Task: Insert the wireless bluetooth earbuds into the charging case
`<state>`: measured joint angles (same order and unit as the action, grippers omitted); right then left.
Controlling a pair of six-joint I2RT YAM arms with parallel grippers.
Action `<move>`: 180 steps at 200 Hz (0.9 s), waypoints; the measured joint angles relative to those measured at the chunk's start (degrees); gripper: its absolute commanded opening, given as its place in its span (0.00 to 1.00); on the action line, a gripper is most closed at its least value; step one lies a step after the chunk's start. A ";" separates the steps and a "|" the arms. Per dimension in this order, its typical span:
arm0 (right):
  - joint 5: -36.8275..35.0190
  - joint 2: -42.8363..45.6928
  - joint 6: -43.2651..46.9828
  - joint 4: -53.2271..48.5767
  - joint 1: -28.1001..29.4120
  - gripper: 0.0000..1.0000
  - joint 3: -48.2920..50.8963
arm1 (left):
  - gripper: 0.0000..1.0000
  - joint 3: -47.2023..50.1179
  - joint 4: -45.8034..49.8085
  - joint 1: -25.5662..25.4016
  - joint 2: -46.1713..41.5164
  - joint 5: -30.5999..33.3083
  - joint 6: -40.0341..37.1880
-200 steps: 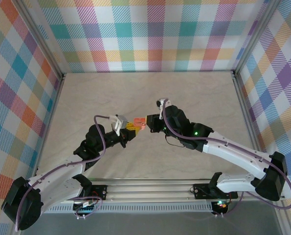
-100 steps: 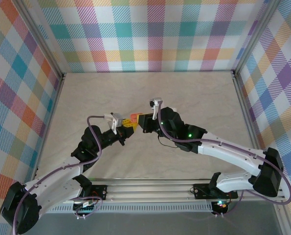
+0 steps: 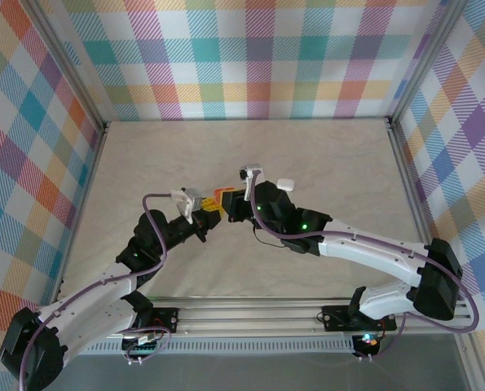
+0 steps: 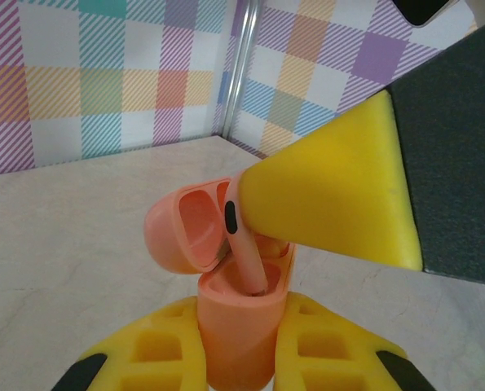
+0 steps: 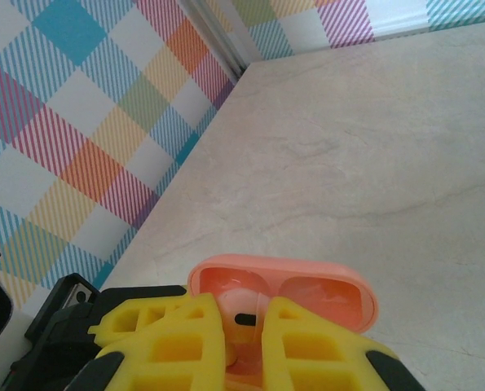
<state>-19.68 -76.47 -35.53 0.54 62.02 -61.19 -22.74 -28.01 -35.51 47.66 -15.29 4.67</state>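
The left gripper's ribbed yellow plastic fingers are clamping the smooth, rounded salmon-pink charging case upright, its hinged lid tipped open. The right gripper is pinching a glossy salmon-pink stemmed earbud tightly between wedge-shaped tips, with the stem reaching into the case's socket, over the matte marbled beige tabletop.

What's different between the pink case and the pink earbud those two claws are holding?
The case is much bigger than the earbud. The case is rounded, its lid open; the earbud is a thin stem. The left gripper grips the case, the right gripper the earbud. Both are salmon-pink.
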 measured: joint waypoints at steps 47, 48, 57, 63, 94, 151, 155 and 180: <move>-0.48 -0.28 -0.63 0.85 0.61 0.14 -0.17 | 0.00 0.00 0.92 0.00 -1.31 0.63 0.00; -0.48 -0.35 -0.70 0.90 0.63 0.14 -0.17 | 0.00 0.00 0.94 0.00 -1.31 0.63 0.00; -0.48 -0.61 -0.98 1.18 0.70 0.14 -0.22 | 0.00 0.02 1.11 0.00 -1.42 0.70 0.00; -0.44 -0.76 -1.16 1.44 0.79 0.14 -0.22 | 0.00 0.04 1.16 0.00 -1.44 0.85 0.00; -0.66 -1.38 -1.53 2.08 1.60 0.14 -0.22 | 0.00 0.13 1.64 0.00 -2.05 1.09 0.00; -0.28 -2.21 -1.77 3.08 2.12 0.15 -0.28 | 0.00 0.55 4.13 0.00 -4.42 2.49 0.02; -0.26 -2.21 -1.77 3.30 2.19 0.15 -0.28 | 0.00 0.57 4.22 0.00 -4.68 2.56 0.02; 0.04 -2.16 -1.68 5.46 2.47 0.16 0.46 | 0.00 0.83 4.46 0.00 -5.68 3.10 0.02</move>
<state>-19.64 -78.63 -37.21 6.00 64.49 -60.73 -21.91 -23.55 -35.51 41.98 -12.19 4.69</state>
